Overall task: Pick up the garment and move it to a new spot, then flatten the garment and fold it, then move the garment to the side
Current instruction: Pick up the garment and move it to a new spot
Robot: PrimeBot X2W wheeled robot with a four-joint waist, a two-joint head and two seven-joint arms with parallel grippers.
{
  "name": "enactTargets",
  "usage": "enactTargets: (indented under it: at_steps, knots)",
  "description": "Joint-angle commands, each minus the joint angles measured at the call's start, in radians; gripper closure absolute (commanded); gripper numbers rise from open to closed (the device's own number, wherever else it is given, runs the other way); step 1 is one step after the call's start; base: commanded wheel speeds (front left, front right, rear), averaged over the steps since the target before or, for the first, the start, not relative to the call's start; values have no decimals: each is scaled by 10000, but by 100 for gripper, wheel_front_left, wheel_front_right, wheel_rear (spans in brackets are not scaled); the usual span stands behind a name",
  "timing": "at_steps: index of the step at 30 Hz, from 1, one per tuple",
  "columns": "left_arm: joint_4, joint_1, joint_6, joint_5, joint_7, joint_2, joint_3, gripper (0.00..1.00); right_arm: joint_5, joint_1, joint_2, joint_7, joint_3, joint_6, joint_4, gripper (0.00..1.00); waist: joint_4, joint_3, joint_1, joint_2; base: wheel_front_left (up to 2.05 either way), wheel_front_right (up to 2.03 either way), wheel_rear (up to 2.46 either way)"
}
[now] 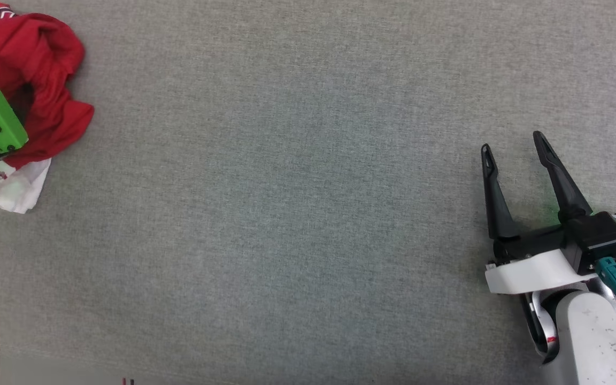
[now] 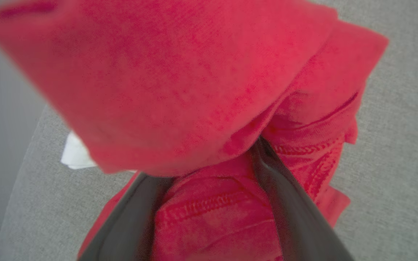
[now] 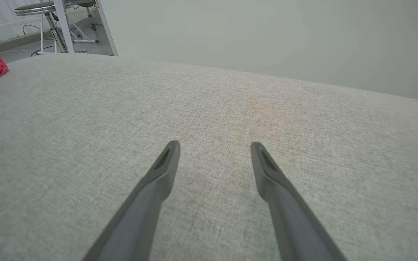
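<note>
The crumpled red jersey garment (image 1: 35,69) runs off the head view's left edge, and its blurred fold hides the tips of the left end effector (image 2: 201,163).

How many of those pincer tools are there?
2: right tool, open, lower right over grey cloth; left tool, far left, fingers closing on the red shirt.

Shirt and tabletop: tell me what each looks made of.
The shirt looks like soft knit cloth, probably cotton or a blend, matte: fuzzy surface, stitched hems, limp folds. The tabletop looks covered in grey woven fabric, matte: fine flecked weave; what lies under it cannot be told.
</note>
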Motion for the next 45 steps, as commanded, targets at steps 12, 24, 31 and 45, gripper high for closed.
enactTargets:
  at_steps: [12,24,31,45]
  knots:
    - [-566,32,-30,-273,-2370,1055,-673,100,572,132,96,-187,-262,-11,1101,0,-379,-1931,-2,-1,0,0,0]
    - [-2657,-821,-24,1257,-3617,1474,-1976,100,1423,836,98,-190,-436,-11,1482,0,-1156,-3828,-2,-1,0,0,0]
    - [-3940,-801,-28,2152,-4168,1358,-3806,100,1770,1084,98,-190,-927,-11,1580,0,-2067,-4318,-2,-1,0,0,0]
    - [-3897,767,-30,1860,-5520,-1328,-7292,100,1954,1385,98,-191,-2029,-11,1726,0,-3753,-4683,-2,-1,0,0,0]
